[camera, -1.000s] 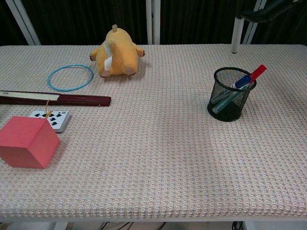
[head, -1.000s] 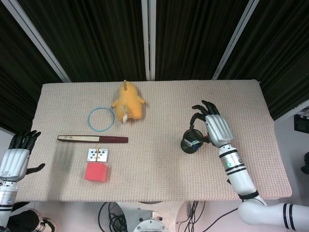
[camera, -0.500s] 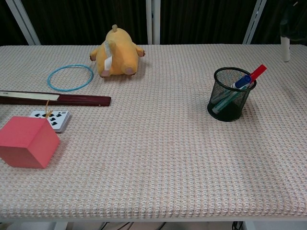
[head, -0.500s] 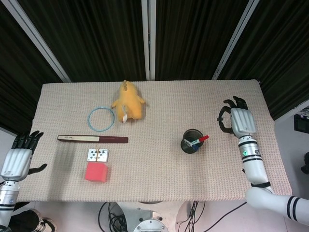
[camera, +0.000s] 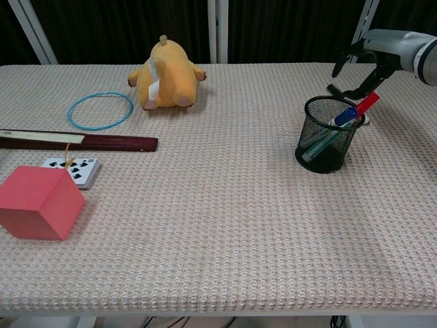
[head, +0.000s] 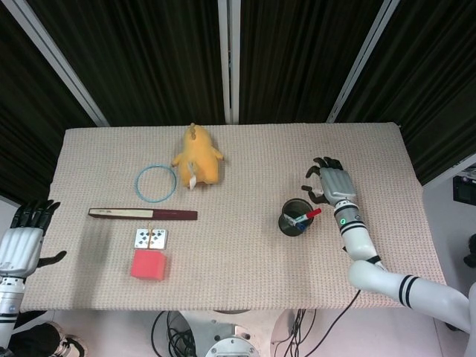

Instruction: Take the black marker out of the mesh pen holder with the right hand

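Note:
The black mesh pen holder [head: 296, 217] [camera: 330, 134] stands on the right half of the table. A red-capped pen [camera: 367, 104], a blue pen [camera: 346, 116] and a green pen [camera: 316, 145] lean in it. My right hand [head: 332, 183] [camera: 379, 56] hovers low, just behind and to the right of the holder, with its fingers curled. They seem to be letting go of the black marker, whose white end [camera: 365, 119] shows behind the red cap; most of it is hidden. My left hand [head: 21, 242] hangs open beyond the table's left edge.
On the left half lie a yellow plush toy [camera: 166, 75], a blue ring [camera: 100, 110], a dark folded fan [camera: 78, 142], a deck of cards [camera: 71, 169] and a red cube [camera: 37, 201]. The table's right edge [head: 420, 201] is close to my right hand.
My right hand swung from above the holder out to the far right, then came back lower beside the holder. A white stick hung below it in the earlier frames. The left hand barely moved.

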`<state>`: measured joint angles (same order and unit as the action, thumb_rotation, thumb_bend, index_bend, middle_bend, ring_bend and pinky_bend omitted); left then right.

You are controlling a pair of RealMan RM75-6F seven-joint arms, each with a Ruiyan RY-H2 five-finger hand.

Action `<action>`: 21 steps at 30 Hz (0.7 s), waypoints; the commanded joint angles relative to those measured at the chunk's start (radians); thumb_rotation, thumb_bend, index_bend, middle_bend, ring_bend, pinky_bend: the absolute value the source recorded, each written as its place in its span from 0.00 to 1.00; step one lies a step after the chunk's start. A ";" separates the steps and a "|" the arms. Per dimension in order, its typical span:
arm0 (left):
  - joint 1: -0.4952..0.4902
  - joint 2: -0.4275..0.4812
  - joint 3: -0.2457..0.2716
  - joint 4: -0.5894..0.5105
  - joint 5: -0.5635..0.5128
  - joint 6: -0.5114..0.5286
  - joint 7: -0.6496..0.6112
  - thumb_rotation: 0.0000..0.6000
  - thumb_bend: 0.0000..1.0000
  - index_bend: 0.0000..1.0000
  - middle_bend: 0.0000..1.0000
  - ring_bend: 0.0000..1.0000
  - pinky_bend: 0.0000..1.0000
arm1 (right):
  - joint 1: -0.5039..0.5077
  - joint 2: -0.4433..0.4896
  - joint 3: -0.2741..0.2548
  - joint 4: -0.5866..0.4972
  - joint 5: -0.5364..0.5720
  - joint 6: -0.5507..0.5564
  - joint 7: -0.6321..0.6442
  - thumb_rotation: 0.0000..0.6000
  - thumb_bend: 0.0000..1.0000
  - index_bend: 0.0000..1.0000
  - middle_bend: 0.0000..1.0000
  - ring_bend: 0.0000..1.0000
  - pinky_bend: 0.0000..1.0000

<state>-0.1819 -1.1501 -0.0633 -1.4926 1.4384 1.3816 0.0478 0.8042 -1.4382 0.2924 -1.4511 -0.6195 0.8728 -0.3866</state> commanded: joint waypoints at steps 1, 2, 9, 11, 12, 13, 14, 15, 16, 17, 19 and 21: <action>-0.005 -0.007 -0.001 0.010 0.004 -0.003 -0.007 1.00 0.07 0.10 0.06 0.00 0.06 | -0.023 0.017 0.005 -0.022 -0.126 0.013 0.094 1.00 0.17 0.00 0.00 0.00 0.00; -0.007 -0.009 -0.002 0.013 0.006 -0.005 -0.008 1.00 0.07 0.10 0.06 0.00 0.06 | -0.038 0.023 0.004 -0.032 -0.170 0.035 0.120 1.00 0.17 0.00 0.00 0.00 0.00; -0.018 -0.021 -0.004 0.012 0.019 -0.003 0.002 1.00 0.07 0.10 0.06 0.00 0.06 | -0.247 0.155 -0.095 -0.201 -0.542 0.343 0.260 1.00 0.16 0.00 0.00 0.00 0.00; -0.018 -0.021 -0.003 0.006 0.021 0.000 0.008 1.00 0.07 0.10 0.06 0.00 0.06 | -0.322 0.187 -0.137 -0.217 -0.630 0.450 0.294 1.00 0.17 0.00 0.00 0.00 0.00; -0.018 -0.021 -0.003 0.002 0.023 0.003 0.013 1.00 0.07 0.10 0.06 0.00 0.06 | -0.370 0.203 -0.162 -0.212 -0.677 0.520 0.311 1.00 0.17 0.00 0.00 0.00 0.00; -0.017 -0.020 -0.003 -0.001 0.025 0.005 0.016 1.00 0.07 0.10 0.06 0.00 0.06 | -0.407 0.212 -0.181 -0.199 -0.706 0.571 0.320 1.00 0.17 0.00 0.00 0.00 0.00; -0.016 -0.020 -0.003 -0.003 0.026 0.009 0.018 1.00 0.07 0.10 0.06 0.00 0.06 | -0.444 0.217 -0.198 -0.180 -0.729 0.621 0.327 1.00 0.18 0.00 0.00 0.00 0.00; -0.015 -0.020 -0.003 -0.006 0.028 0.014 0.022 1.00 0.07 0.10 0.06 0.00 0.06 | -0.486 0.218 -0.215 -0.150 -0.745 0.673 0.334 1.00 0.18 0.00 0.00 0.00 0.00; -0.014 -0.020 -0.003 -0.007 0.029 0.018 0.024 1.00 0.07 0.10 0.06 0.00 0.06 | -0.513 0.218 -0.226 -0.128 -0.751 0.702 0.338 1.00 0.18 0.00 0.00 0.00 0.00; -0.013 -0.020 -0.004 -0.008 0.031 0.023 0.026 1.00 0.07 0.10 0.06 0.00 0.06 | -0.540 0.217 -0.236 -0.106 -0.751 0.725 0.337 1.00 0.18 0.00 0.00 0.00 0.00; -0.010 -0.018 -0.004 -0.010 0.033 0.031 0.030 1.00 0.07 0.10 0.06 0.00 0.06 | -0.591 0.216 -0.255 -0.067 -0.738 0.756 0.327 1.00 0.18 0.00 0.00 0.00 0.00; -0.009 -0.015 -0.004 -0.014 0.032 0.033 0.033 1.00 0.07 0.10 0.06 0.00 0.06 | -0.630 0.220 -0.268 -0.050 -0.720 0.765 0.322 1.00 0.18 0.00 0.00 0.00 0.00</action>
<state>-0.1908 -1.1656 -0.0676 -1.5060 1.4703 1.4145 0.0806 0.2443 -1.2403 0.0702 -1.5465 -1.3274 1.5926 -0.0788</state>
